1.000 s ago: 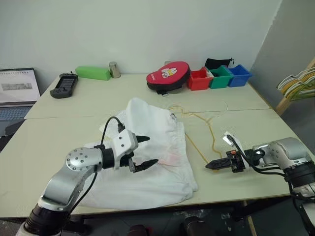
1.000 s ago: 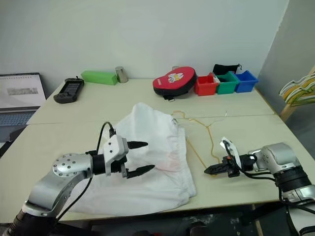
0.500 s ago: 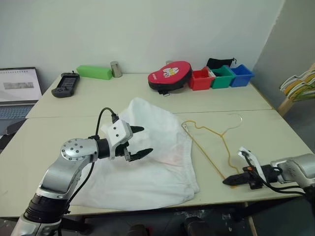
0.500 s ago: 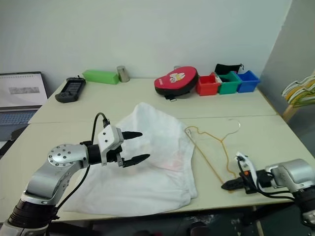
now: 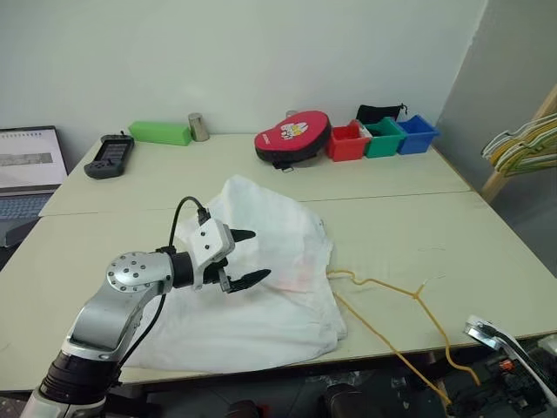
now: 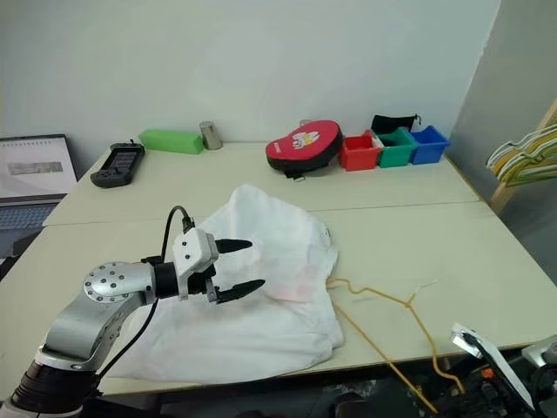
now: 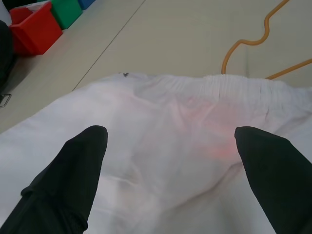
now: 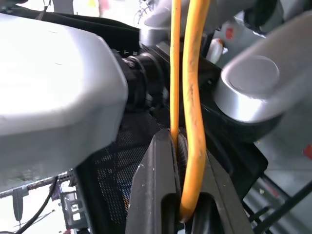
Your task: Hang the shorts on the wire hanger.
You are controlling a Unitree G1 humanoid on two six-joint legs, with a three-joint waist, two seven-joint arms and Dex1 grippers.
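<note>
Between right gripper [image 8: 178, 141] jaws, wire hanger [image 5: 392, 326].

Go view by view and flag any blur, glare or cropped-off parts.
Left eye view: even light, no glare; the wire hanger ends just inside the bottom edge.
Left wrist view: shorts sharp, black fingers soft-edged.
Right wrist view: hanger wire close and sharp, background blurred.
</note>
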